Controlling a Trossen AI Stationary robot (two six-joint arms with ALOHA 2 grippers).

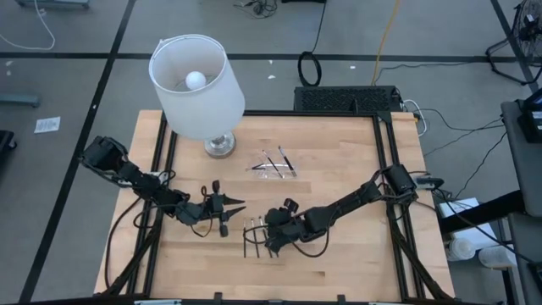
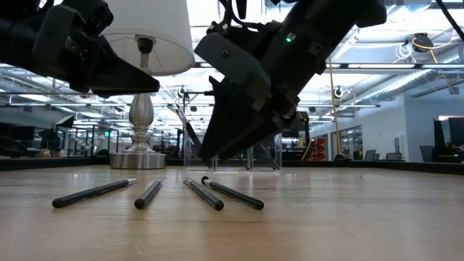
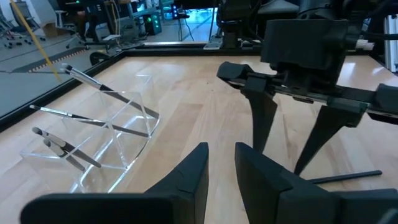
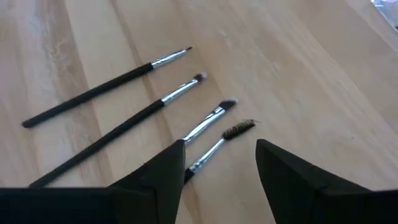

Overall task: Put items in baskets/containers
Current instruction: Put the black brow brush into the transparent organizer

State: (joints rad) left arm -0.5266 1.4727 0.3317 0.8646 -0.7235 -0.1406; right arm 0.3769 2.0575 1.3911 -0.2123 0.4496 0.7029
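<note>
Table (image 1: 356,254) near edge: right claw (image 4: 219,163) spread above brushes (image 4: 102,89).

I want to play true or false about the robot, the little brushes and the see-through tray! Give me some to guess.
1. Four brushes lie loose on the wood. True.
2. The clear tray is empty. False: it already holds some brushes.
3. The right gripper hangs over the loose brushes with its fingers open. True.
4. The left gripper is carrying a brush. False: nothing shows between its fingers.
5. The lamp stands in the middle of the loose brushes. False: it stands at the table's far edge, beside the tray.
</note>
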